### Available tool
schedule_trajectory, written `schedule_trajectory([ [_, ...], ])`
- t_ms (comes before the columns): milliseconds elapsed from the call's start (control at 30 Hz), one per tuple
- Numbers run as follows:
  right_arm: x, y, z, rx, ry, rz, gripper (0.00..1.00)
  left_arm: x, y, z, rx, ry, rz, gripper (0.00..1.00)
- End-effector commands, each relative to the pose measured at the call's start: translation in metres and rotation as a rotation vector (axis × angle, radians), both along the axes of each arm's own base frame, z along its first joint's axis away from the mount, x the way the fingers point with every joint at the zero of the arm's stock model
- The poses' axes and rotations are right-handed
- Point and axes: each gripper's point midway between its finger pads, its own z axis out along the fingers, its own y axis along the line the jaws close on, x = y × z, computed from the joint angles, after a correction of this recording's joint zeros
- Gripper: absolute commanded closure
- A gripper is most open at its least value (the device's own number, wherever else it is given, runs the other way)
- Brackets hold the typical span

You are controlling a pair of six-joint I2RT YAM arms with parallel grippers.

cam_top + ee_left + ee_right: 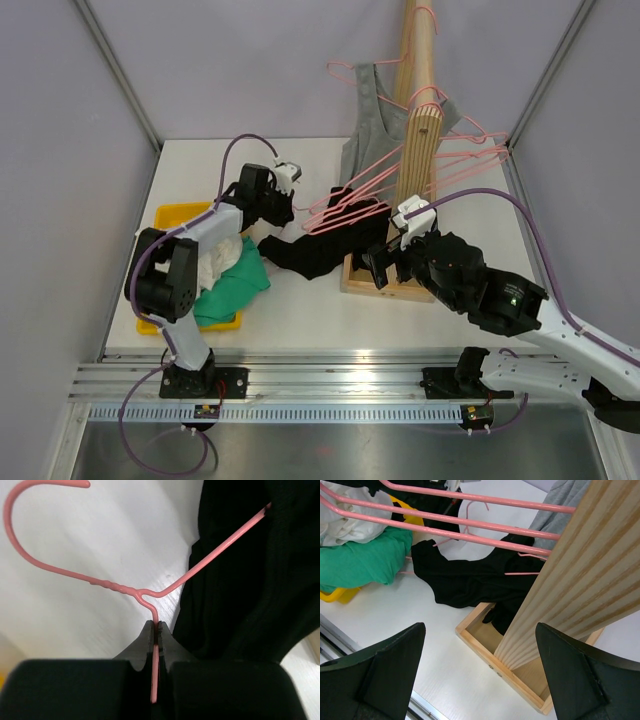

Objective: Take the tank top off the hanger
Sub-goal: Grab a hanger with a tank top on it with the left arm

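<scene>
White tabletop (300, 310) carries the black tank top (312, 250), lying crumpled beside the wooden stand (390, 275). Only the left wrist view shows the left gripper (156, 630) pinched tight on the pink hanger (115, 586), whose far wire vanishes under the cloth. The right gripper (477, 630) gapes wide, angled down by the stand.

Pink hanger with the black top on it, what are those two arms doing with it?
The left gripper is shut on the pink hanger, just below its hook. The black tank top lies on the table with one hanger side inside it. The right gripper hangs open beside the wooden stand, holding nothing.
</scene>
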Motion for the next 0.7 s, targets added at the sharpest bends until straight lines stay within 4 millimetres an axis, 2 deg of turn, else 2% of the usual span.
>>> schedule_trajectory([
  [0,0.002,0.005,0.009,0.024,-0.026,0.003,0.01,0.029,0.000,0.088,-0.038,-0.287,0.077,1.00],
  [100,0.002,0.005,0.009,0.022,-0.024,0.006,0.00,0.032,-0.001,0.109,-0.030,-0.324,0.094,1.00],
  [133,0.002,0.005,0.009,0.019,-0.024,0.007,0.01,0.035,-0.002,0.124,-0.027,-0.357,0.097,1.00],
  [300,0.002,0.003,0.009,0.023,-0.026,0.005,0.00,0.035,0.015,0.160,0.034,-0.435,0.180,1.00],
  [433,0.001,0.004,0.010,0.024,-0.025,0.011,0.00,0.024,0.027,0.188,0.117,-0.490,0.234,1.00],
  [467,0.001,0.005,0.009,0.022,-0.024,0.015,0.01,0.019,0.035,0.201,0.134,-0.511,0.264,1.00],
  [567,0.001,0.007,0.009,0.021,-0.022,0.020,0.00,0.009,0.039,0.222,0.144,-0.536,0.279,1.00],
  [600,0.000,0.008,0.009,0.019,-0.021,0.029,0.01,0.005,0.042,0.237,0.136,-0.563,0.291,1.00],
  [667,-0.002,0.010,0.011,0.029,-0.023,0.045,0.01,-0.002,0.046,0.251,0.140,-0.582,0.302,1.00],
])
